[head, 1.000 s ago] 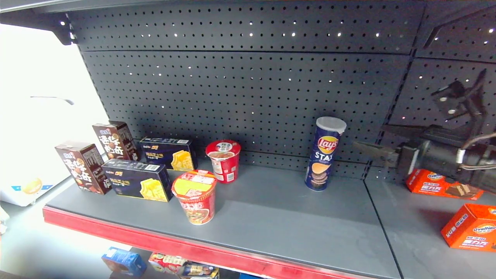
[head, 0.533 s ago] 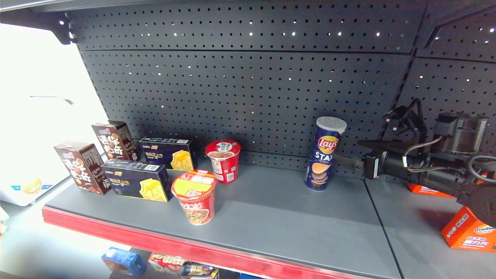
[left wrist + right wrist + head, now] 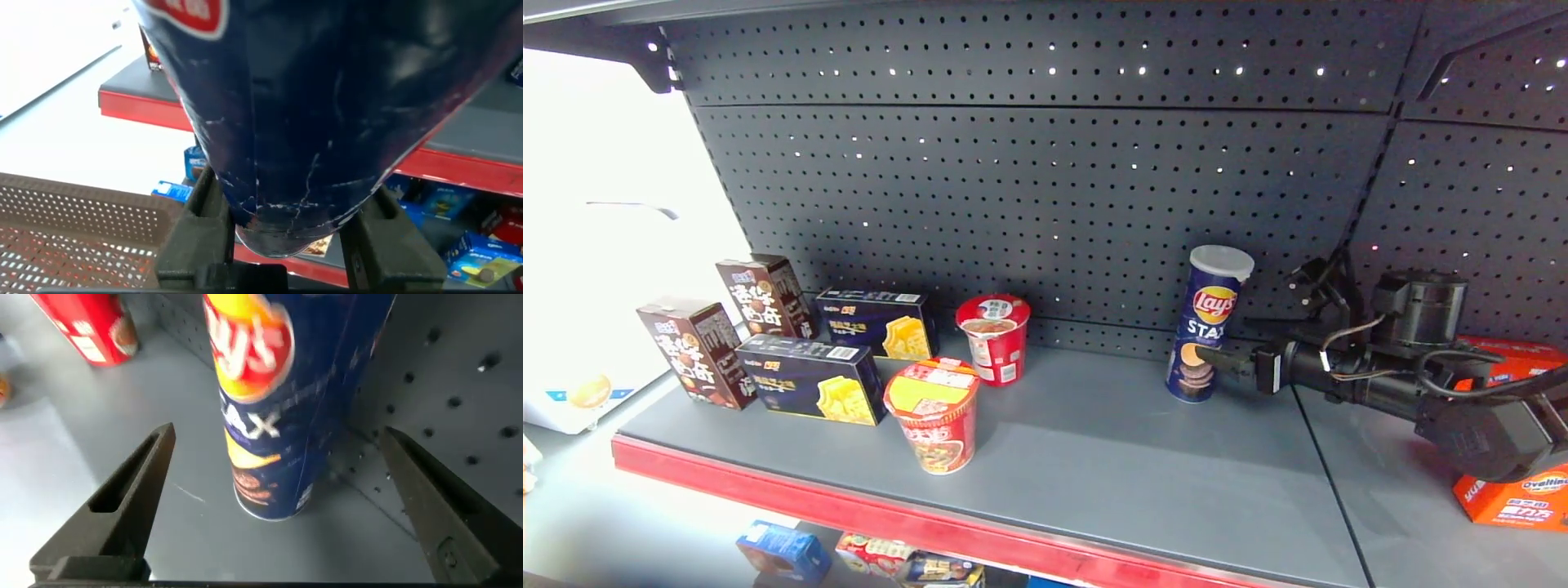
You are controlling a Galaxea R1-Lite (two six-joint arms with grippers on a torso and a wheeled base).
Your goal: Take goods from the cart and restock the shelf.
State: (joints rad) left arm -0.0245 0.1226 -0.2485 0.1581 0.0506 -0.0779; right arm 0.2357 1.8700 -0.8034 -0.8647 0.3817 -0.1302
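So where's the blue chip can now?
In the head view the chip can stands on the shelf by the pegboard, right of the rear noodle cup, open right gripper at its base.

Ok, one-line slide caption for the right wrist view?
Open right gripper faces the upright blue chip can on the grey shelf.

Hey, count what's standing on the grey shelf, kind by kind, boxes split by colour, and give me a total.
Brown boxes: 2
Dark blue boxes: 2
Red noodle cups: 2
Chip can: 1
Orange boxes: 2
Total: 9
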